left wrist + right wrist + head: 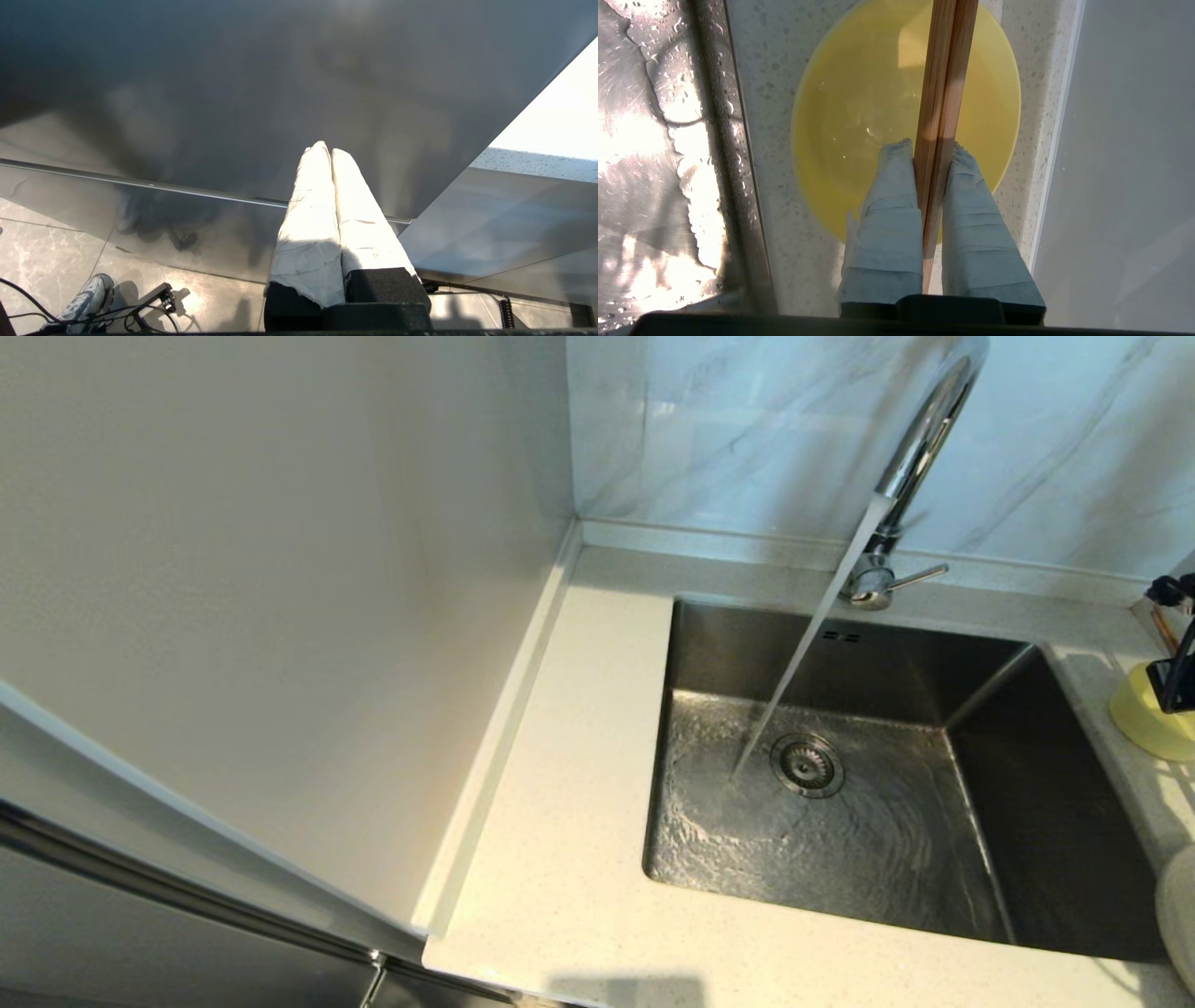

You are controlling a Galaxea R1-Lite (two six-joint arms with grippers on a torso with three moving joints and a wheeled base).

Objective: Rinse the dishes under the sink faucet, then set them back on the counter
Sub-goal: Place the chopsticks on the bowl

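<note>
At the far right of the counter (560, 859), my right gripper (930, 149) is shut on the pair of brown wooden chopsticks (945, 70), holding them just above the pale-yellow bowl (859, 116). The bowl (1144, 719) stands on the counter to the right of the sink, with the right gripper (1174, 679) partly cut off by the picture's edge. The chrome faucet (920, 448) is running, and its stream falls into the steel basin (840, 821) near the drain. Only an edge of the off-white plate (1178, 915) shows at the right. My left gripper (325, 148) is shut, empty and parked above counter height.
A white wall panel (280, 569) stands along the counter's left side, and marble tiles rise behind the raised back edge. The left wrist view shows a dark cabinet front (233, 93), with floor tiles and cables below.
</note>
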